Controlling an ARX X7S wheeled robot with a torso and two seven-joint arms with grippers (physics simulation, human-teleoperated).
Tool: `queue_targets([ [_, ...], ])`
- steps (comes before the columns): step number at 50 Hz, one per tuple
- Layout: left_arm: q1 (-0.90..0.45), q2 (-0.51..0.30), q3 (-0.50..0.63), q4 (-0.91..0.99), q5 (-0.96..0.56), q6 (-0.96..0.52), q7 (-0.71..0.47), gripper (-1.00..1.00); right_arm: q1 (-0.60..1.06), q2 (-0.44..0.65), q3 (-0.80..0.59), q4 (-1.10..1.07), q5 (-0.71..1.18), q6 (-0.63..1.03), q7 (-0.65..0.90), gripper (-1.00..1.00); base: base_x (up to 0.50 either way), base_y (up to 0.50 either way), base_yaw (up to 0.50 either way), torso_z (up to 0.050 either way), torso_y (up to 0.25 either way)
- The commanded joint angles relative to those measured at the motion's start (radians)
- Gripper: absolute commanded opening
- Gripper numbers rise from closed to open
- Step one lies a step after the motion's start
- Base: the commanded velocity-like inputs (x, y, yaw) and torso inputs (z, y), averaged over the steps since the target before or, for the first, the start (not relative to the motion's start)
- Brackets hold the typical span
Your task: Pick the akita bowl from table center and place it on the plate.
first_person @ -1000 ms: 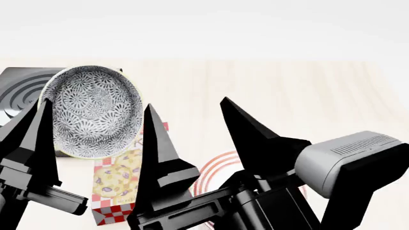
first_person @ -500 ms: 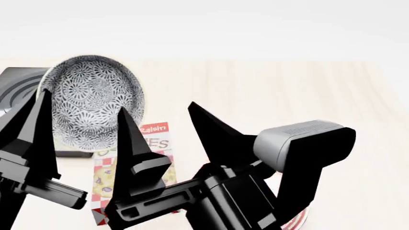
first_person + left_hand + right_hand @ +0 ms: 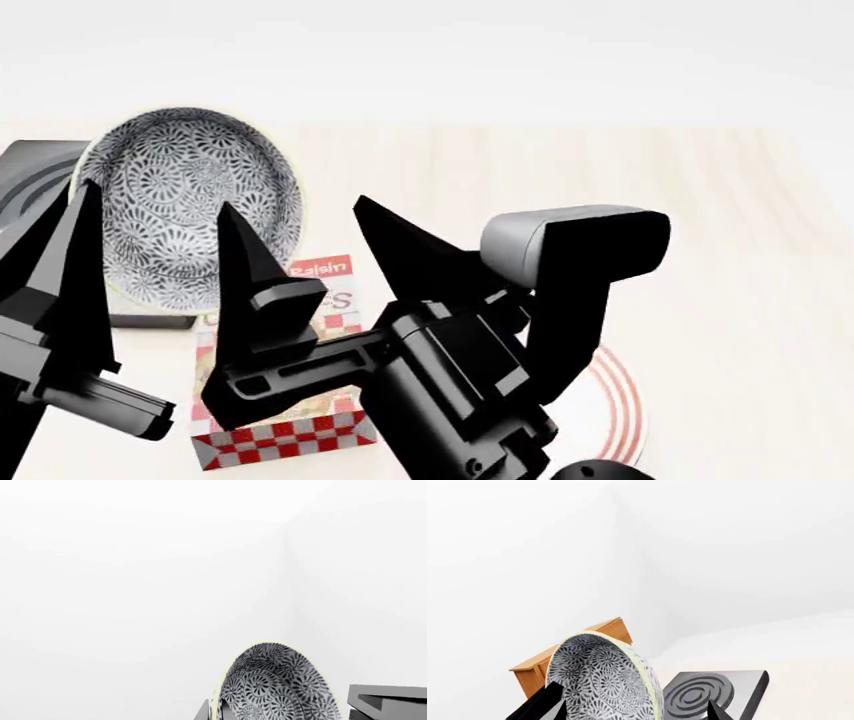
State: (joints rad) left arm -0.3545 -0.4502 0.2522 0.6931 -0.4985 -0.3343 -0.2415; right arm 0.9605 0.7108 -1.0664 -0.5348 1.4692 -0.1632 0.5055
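Note:
The akita bowl (image 3: pixel 187 205), white with a dense black floral pattern, is lifted off the table and tipped on its side at the left. My left gripper (image 3: pixel 80 215) is shut on its left rim. In the left wrist view the bowl (image 3: pixel 277 685) has its rim pinched in that gripper (image 3: pixel 215 711). My right gripper (image 3: pixel 294 205) stands open just right of the bowl, its fingers wide apart. The right wrist view shows the bowl (image 3: pixel 604 680) beyond that gripper (image 3: pixel 635 705). The plate (image 3: pixel 617 410), white with red rings, lies at the lower right, mostly hidden behind my right arm.
A red-checked cookie box (image 3: pixel 287 425) lies flat on the pale wooden table (image 3: pixel 641 200) under my right gripper. A black square burner with grey rings (image 3: pixel 34 180) sits at the far left behind the bowl. A wooden cabinet (image 3: pixel 570 655) stands beyond the table.
My right arm has swung left and up in the head view, uncovering the plate's right rim. The bowl has shifted slightly left and up in my left gripper.

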Motion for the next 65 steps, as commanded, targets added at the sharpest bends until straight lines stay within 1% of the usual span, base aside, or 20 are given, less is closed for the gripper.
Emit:
queue_targets([
  [1,-0.009,0.021,-0.039,0.009,0.0,0.027,0.022,-1.0,0.028,-0.041,0.022,0.068,0.04,0.023,-0.07,1.0,0.0,0.0,0.0,0.0,0.0],
  [12,-0.011,0.016,-0.041,0.016,-0.01,0.025,0.018,-1.0,0.047,-0.043,0.02,0.103,0.073,0.048,-0.099,1.0,0.0,0.0,0.0,0.0,0.0],
  [23,-0.015,0.01,-0.045,0.028,-0.028,0.02,0.016,-1.0,0.037,-0.044,0.021,0.163,0.093,0.048,-0.209,1.0,0.0,0.0,0.0,0.0,0.001],
  [34,-0.026,0.009,-0.043,0.033,-0.04,0.012,0.012,-1.0,0.05,-0.068,0.013,0.222,0.104,0.067,-0.247,1.0,0.0,0.0,0.0,0.0,0.0],
  [35,-0.024,0.008,-0.042,0.032,-0.039,0.014,0.013,-1.0,0.05,-0.068,0.014,0.218,0.107,0.068,-0.246,-1.0,0.0,0.0,0.0,0.0,0.0],
  [44,-0.014,0.01,-0.037,0.023,-0.032,0.027,0.015,-1.0,0.034,-0.061,0.011,0.212,0.073,0.055,-0.256,-1.0,0.0,0.0,0.0,0.0,0.001],
  [65,0.002,0.008,-0.017,0.014,-0.019,0.038,0.016,-1.0,0.027,-0.054,0.034,0.211,0.101,0.041,-0.255,-1.0,0.0,0.0,0.0,0.0,0.0],
])
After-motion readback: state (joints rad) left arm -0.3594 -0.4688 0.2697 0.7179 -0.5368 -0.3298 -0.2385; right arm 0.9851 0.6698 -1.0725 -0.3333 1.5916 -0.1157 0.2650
